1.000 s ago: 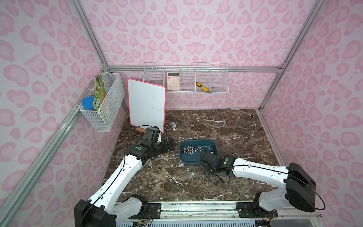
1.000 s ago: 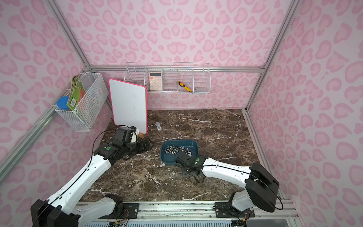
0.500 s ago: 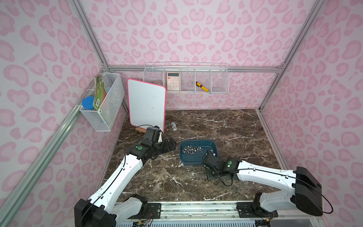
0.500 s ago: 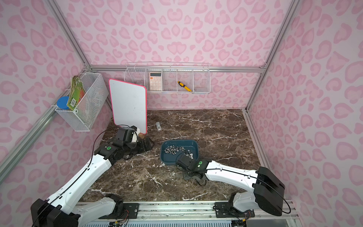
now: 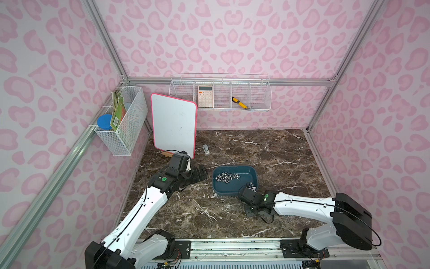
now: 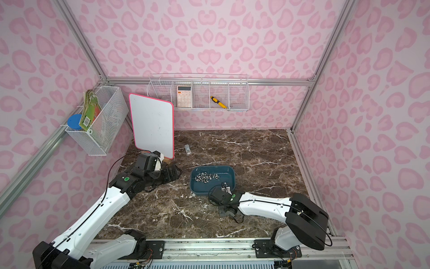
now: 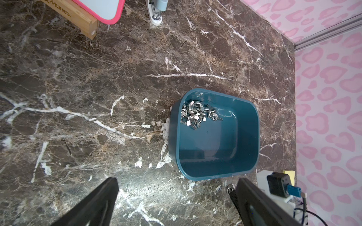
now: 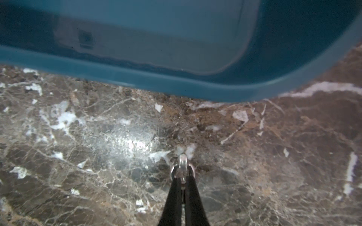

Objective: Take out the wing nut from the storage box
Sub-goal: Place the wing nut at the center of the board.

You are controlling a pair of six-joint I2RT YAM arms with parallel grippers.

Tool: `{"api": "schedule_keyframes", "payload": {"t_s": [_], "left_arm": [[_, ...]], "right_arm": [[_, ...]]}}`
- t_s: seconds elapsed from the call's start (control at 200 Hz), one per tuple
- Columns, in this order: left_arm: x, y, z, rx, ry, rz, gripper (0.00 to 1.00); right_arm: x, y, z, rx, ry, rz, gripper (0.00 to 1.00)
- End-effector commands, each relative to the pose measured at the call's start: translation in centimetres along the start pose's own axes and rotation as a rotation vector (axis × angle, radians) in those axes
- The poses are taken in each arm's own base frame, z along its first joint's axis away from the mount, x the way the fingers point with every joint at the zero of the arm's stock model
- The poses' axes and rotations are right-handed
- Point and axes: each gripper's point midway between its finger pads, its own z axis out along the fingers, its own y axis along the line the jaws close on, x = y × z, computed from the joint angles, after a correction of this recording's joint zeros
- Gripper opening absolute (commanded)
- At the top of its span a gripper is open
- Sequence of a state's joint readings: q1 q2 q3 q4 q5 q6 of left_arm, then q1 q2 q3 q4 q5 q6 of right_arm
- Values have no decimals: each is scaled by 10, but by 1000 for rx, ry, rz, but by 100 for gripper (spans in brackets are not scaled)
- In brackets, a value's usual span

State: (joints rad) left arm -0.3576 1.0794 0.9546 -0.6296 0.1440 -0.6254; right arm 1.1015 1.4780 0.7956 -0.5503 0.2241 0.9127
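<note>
I see the wing nut (image 8: 183, 159) outside the storage box (image 8: 176, 86). The right pincer (image 8: 183, 175) is clenched on it, and one shiny wing and a part of the round body stick out between the two black fingertips. The nut hangs over the brown marble tabletop (image 8: 98, 137), just beside the outer wall of the box. Whether it touches the stone, I cannot tell.

In both top views the storage box (image 5: 226, 194) stands near the middle of the tabletop, and my right arm reaches low to its near side. Inside the box lies a heap of wing nuts (image 7: 194, 114), gathered toward the far left corner.

The left pincer (image 7: 176, 185) is released. Its two dark fingers stand wide apart above the tabletop with nothing between them, and it is at the left of the box, near it but not touching.

Behind the left arm a whiteboard (image 5: 173, 127) with a pink rim stands tilted on a wooden stand (image 7: 82, 21), and a small stapler (image 5: 205, 149) lies just beside it. On the back wall a long wire basket (image 5: 263, 100) holds a calculator (image 5: 205, 99) and a yellow tool (image 5: 239, 103). On the left wall a second wire basket (image 5: 126, 137) holds a blue lid (image 5: 104, 121) and green packets (image 5: 118, 109).
</note>
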Motion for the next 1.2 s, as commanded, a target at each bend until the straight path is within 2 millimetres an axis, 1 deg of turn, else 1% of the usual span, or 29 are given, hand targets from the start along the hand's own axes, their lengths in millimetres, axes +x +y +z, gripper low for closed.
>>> {"api": "schedule_keyframes", "payload": {"t_s": [0.0, 0.095, 0.21, 0.305, 0.41, 0.43, 0.475, 0.5, 0.655, 0.8, 0.845, 0.905, 1.03, 1.145, 1.195], "left_arm": [[3, 3, -2, -15, 6, -1, 99], [4, 5, -3, -23, 8, -2, 99], [6, 6, -4, -25, 12, -1, 99], [6, 6, -5, -27, 10, 0, 99], [6, 6, -4, -28, 11, 0, 99], [6, 6, -4, -29, 11, 0, 99], [6, 6, -3, -30, 14, 1, 99], [6, 6, -3, -31, 13, 1, 99], [4, 5, -1, -34, 16, 2, 99], [-1, 3, 2, -36, 15, 1, 99], [-3, 1, 4, -32, 19, -1, 99], [-4, -2, 7, -28, 27, 1, 99], [-9, -1, 12, -50, 26, -3, 99], [-14, -6, 16, -49, 32, 7, 99], [-15, -9, 18, -50, 36, 17, 99]], "right_arm": [[-8, 4, 4, -6, -30, 20, 0], [-8, 2, 11, -7, -23, 37, 0], [-11, 6, 13, -18, -22, 37, 0], [-9, 4, 15, -6, -10, 30, 6], [-8, 2, 14, 1, -4, 27, 9], [-8, 2, 12, -1, -6, 26, 11], [-8, 2, 11, -2, -8, 29, 20], [-9, 2, 9, -3, -10, 29, 22], [-13, 1, -2, -6, -25, 33, 27], [-26, 0, -24, -15, -69, 33, 33], [-31, -3, -31, -11, -91, 36, 38], [-39, -4, -40, -22, -122, 41, 49], [-58, -11, -53, -45, -166, 69, 60], [-78, -14, -63, -69, -212, 74, 78], [-87, -14, -67, -75, -238, 68, 82]]}}
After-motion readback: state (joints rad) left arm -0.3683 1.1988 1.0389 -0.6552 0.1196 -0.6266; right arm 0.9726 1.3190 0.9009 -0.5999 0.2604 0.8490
